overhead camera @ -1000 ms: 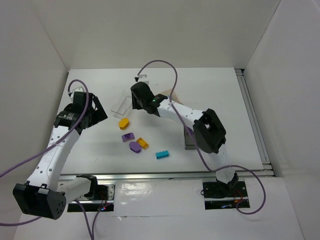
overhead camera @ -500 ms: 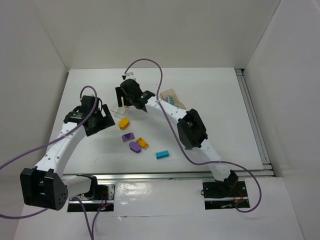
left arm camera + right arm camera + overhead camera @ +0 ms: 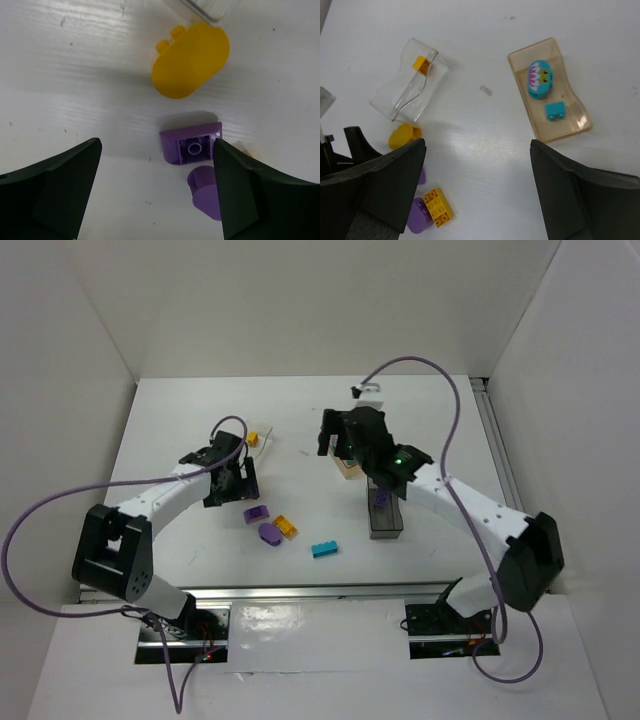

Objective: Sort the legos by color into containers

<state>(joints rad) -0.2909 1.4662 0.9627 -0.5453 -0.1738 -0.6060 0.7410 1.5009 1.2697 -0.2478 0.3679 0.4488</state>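
My left gripper (image 3: 156, 145) is open, low over the table, with bare table between its fingers. Just ahead of it lie a rounded yellow lego (image 3: 192, 60), a purple lego (image 3: 192, 145) and a rounded purple lego (image 3: 206, 197). My right gripper (image 3: 477, 145) is open and empty, high above the table near the tan container (image 3: 572, 117), which holds two teal legos (image 3: 540, 78). The clear container (image 3: 402, 95) holds a small yellow lego (image 3: 421, 63). The dark grey container (image 3: 385, 522) holds a purple lego (image 3: 383, 498). A yellow lego (image 3: 286, 526) and a cyan lego (image 3: 323, 549) lie loose.
White walls close in the table on the left, back and right. A metal rail (image 3: 510, 480) runs along the right edge. Purple cables loop above both arms.
My right gripper has opened and swung from the clear container at the left over to the tan container. My left gripper has moved right, toward the yellow and purple legos.
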